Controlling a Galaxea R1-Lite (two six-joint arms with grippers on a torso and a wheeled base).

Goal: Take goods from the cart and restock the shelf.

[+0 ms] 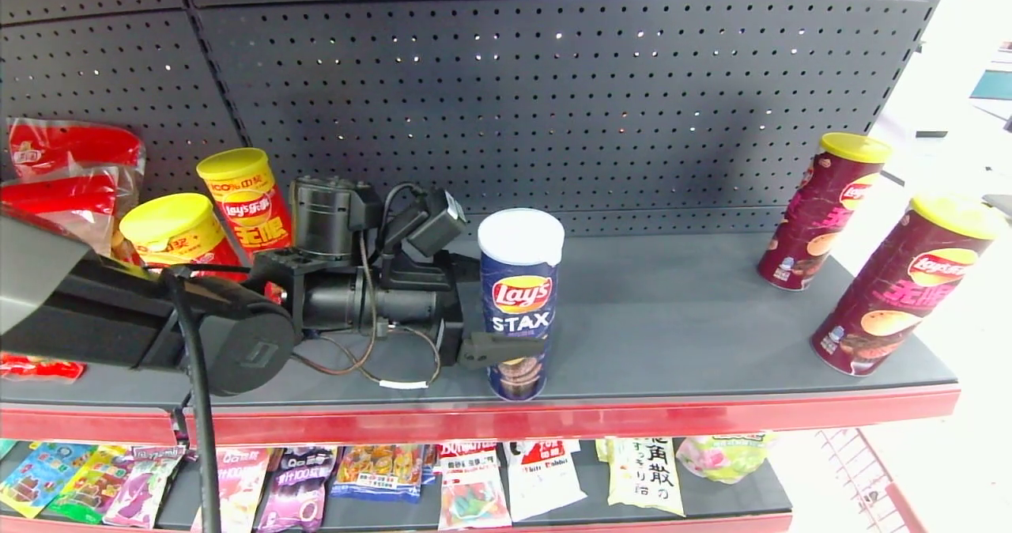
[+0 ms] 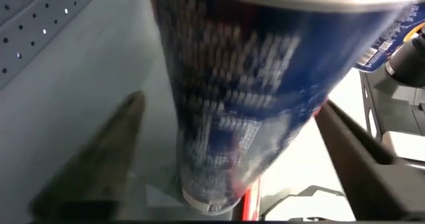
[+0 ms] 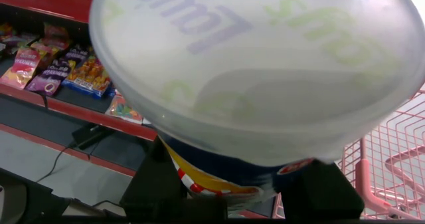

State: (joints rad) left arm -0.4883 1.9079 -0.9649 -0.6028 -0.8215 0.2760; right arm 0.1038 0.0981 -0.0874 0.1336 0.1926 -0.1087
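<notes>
Dark pegboard (image 1: 553, 82) backed a grey shelf (image 1: 672, 311) with a red front lip. A blue can (image 1: 519, 304) with a white lid stood upright at frame centre, near the front edge and resting on the shelf.

The left pincer (image 1: 510, 343) came in from the left of the frame and sat around the can's lower half. One finger (image 1: 498, 349) crossed in front of the can. In the left wrist view both fingers flanked the can with visible gaps, so the pincer looked open and not clamping.

The right pincer (image 3: 242, 191) was closed on a second can (image 3: 246, 71), a blue one with a clear lid, gripped on both sides below the rim. Behind it were a pink wire cart (image 3: 392, 164) and a lower shelf (image 1: 735, 501).

Two yellow-lidded red cans (image 1: 237, 201) stood at left of frame, close behind the arm. Red bags (image 1: 63, 161) were at upper left. Two maroon cans (image 1: 822, 209) stood at far right, well apart from the blue can. Snack packets (image 1: 474, 485) lined the lower shelf along the bottom of the frame.

Progress, as a judgement: one blue can looked placed, and letting go of it looked done or nearly done. The second can was in hand but not on the shelf. A wide bare stretch between the blue can and the maroon cans had room for it. What remained in the cart could not be told.
</notes>
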